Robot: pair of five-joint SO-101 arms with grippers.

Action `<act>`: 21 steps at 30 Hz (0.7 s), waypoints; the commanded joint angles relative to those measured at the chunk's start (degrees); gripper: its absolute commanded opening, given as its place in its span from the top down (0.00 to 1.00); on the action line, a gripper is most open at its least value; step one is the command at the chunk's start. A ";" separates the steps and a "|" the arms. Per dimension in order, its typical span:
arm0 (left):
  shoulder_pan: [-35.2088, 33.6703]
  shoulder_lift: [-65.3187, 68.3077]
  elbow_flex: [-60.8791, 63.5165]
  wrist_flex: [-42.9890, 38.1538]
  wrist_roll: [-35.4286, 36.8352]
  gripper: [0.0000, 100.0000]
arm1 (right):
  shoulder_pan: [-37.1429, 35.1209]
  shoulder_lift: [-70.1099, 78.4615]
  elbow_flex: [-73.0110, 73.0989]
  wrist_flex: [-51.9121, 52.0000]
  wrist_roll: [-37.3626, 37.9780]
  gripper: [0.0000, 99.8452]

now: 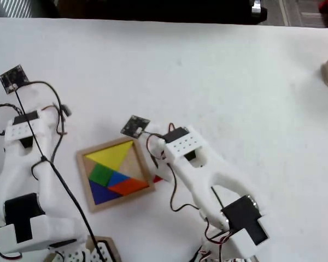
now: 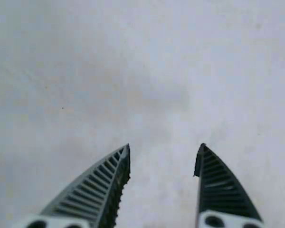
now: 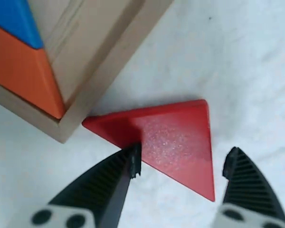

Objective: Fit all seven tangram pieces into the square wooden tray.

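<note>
— How do the arms sit?
— The left arm (image 1: pixel 22 164) is folded at the table's left, and the left gripper (image 2: pixel 164 148) hangs over bare surface, jaws spread wide on nothing. The right arm (image 1: pixel 208 174) leans in from the near right.
— And the surface?
— A white table (image 1: pixel 218 71), with a dark strip of room beyond its far edge.
— The loose piece?
— The red triangle (image 3: pixel 175 135) lies flat just right of the tray (image 3: pixel 118 61), at its near right corner. The right gripper (image 3: pixel 184 156) hangs over it with jaws wide, one tip over its edge, the other just outside, gripping nothing.
</note>
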 commanded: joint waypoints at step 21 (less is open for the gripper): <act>-0.04 -0.22 -2.02 -1.32 0.44 0.77 | 8.92 -2.07 -3.34 2.42 -10.02 0.96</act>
